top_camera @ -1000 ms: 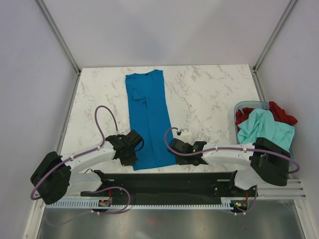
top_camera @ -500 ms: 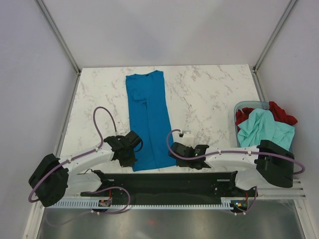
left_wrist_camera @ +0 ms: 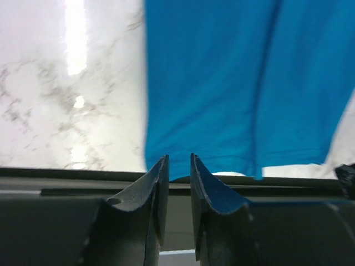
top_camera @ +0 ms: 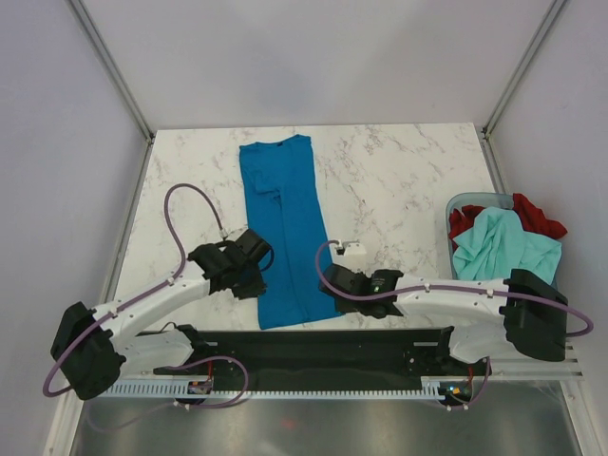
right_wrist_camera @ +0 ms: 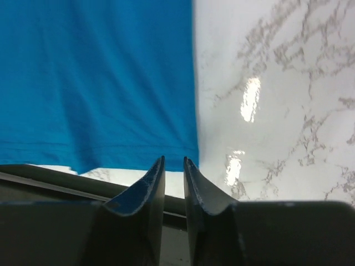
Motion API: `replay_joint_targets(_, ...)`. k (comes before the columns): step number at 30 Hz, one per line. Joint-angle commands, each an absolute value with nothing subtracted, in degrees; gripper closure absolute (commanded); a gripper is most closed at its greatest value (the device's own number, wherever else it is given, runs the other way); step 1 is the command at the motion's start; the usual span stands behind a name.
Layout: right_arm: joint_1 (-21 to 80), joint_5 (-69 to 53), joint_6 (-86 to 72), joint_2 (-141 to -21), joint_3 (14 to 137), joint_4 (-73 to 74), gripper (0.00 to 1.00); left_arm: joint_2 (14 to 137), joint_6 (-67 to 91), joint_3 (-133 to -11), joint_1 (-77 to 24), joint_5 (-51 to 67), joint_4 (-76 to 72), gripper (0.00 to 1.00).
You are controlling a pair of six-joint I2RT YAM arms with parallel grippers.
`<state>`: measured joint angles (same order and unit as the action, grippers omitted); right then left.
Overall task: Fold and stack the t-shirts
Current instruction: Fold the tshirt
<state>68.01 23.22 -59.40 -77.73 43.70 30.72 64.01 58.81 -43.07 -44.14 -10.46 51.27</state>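
The vivid blue t-shirt (top_camera: 283, 228) lies on the marble table (top_camera: 399, 180) as a long narrow strip, its hem at the near edge. My left gripper (top_camera: 249, 277) is at the hem's left corner and my right gripper (top_camera: 334, 283) at its right corner. In the left wrist view the shirt (left_wrist_camera: 233, 83) ends just beyond my left gripper (left_wrist_camera: 176, 158), whose jaws stand a narrow gap apart and hold nothing. In the right wrist view the shirt (right_wrist_camera: 94, 72) ends just beyond my right gripper (right_wrist_camera: 173, 159), which is in the same state. The mint-teal t-shirt (top_camera: 499, 242) and the red t-shirt (top_camera: 537, 217) lie bunched in the basket.
The translucent grey-blue basket (top_camera: 456, 202) stands at the table's right edge. A black rail (top_camera: 313, 347) runs along the near edge just under the shirt's hem. Grey walls close in the table on three sides.
My left gripper has moved a little away from the near edge along the shirt's left side. My right gripper has shifted slightly by the right corner. The shirt's hem end has shifted slightly to the right and toward the near edge.
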Motion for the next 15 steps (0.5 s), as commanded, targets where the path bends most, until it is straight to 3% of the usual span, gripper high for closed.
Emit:
replay_joint_targets(1,66.3,25.0,-53.1,-78.7,49.1,30.7,0.74,64.1,56.3,-45.7,-43.9,-7.0,45.1,0.72)
replay_joint_targets(6,64.8,21.9,-48.6,-82.1,51.4,28.1,0.81,66.1,57.7,-40.6,-44.1,2.3,37.3,0.82)
replay_joint_targets(15,64.6,15.9,-53.0,-82.0,42.9,22.2,0.86,67.8,61.9,-29.8,-44.7,2.0,36.1,0.90)
